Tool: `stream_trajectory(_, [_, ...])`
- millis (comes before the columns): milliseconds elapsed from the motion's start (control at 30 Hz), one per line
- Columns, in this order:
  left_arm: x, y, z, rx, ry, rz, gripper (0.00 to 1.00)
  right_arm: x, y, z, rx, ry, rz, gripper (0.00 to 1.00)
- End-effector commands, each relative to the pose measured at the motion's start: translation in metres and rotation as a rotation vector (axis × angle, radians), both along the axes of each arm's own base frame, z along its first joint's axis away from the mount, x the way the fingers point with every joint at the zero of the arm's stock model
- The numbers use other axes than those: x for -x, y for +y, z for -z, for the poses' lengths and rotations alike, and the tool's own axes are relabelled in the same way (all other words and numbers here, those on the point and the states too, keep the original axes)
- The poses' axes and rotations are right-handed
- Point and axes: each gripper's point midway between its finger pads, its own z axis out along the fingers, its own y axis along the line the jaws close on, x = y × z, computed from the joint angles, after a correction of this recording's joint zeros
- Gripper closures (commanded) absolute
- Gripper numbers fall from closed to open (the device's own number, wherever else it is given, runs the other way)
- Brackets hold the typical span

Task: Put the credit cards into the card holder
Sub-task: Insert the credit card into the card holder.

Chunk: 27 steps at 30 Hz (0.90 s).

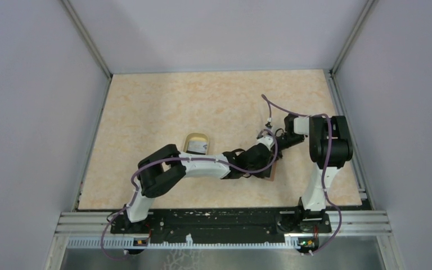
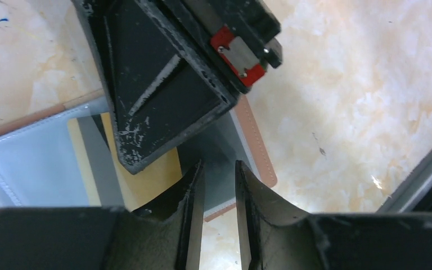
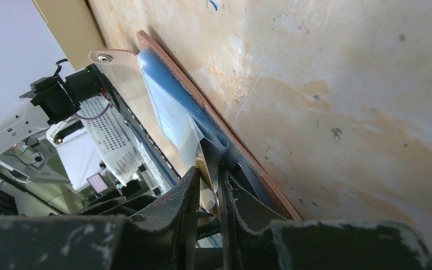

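i note the right end effector slightly parted at the inner flap of the card holder, open on the bench. left end effector narrowly parted, empty, over a credit card on its blue lining.

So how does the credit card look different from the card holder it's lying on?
The credit card is yellow and grey, while the card holder is light blue inside with a reddish-brown edge. The credit card is the smaller one and fits within the card holder's outline. The card holder lies open on the table, and the credit card rests on its blue inside. Both are thin, flat rectangles.
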Motion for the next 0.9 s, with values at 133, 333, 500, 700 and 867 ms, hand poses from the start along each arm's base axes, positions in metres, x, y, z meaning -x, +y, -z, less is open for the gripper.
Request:
stream_trajectory(133, [-0.02,0.013,0.015,-0.126,-0.062,-0.067,0.66,-0.009,-0.005,0.012,0.058,-0.061,-0.039,0.78])
stream_trajectory(333, [-0.03,0.022,0.026,-0.177,-0.077,-0.148,0.65,-0.01,-0.005,0.01,0.057,-0.067,-0.04,0.72])
stream_trajectory(500, [-0.034,0.025,0.03,-0.185,-0.083,-0.185,0.65,-0.012,-0.004,0.005,0.047,-0.083,-0.046,0.71])
stream_trajectory(700, [-0.036,0.026,0.03,-0.187,-0.085,-0.205,0.65,-0.02,-0.005,-0.005,0.058,-0.135,-0.051,0.7])
stream_trajectory(867, [-0.038,0.03,0.03,-0.199,-0.089,-0.226,0.65,-0.024,-0.006,-0.011,0.059,-0.166,-0.048,0.69])
